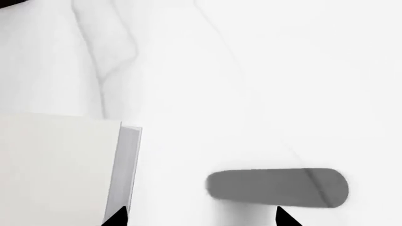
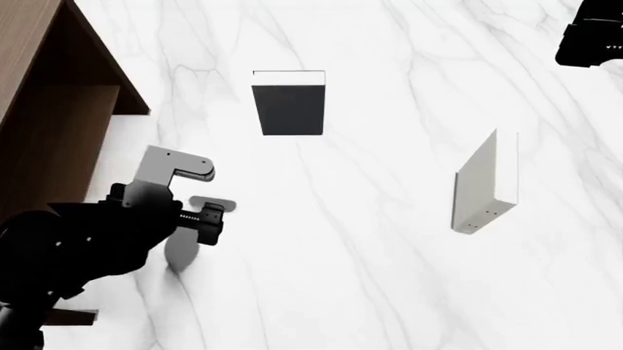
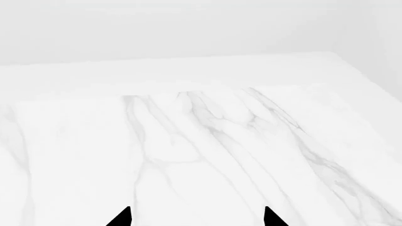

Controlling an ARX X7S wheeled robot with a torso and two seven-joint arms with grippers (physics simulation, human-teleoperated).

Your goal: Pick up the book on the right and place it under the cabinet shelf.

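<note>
Both claws spread, gripping nothing (left claw (image 2: 216, 213) beside the book (image 2: 163, 163)).

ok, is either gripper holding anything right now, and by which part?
Nothing held. Left gripper and right gripper both show nothing gripped between open fingertips.

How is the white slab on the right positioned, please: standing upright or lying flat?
Standing upright: the white slab rests on a narrow edge on the marble table, with its broad face vertical.
</note>
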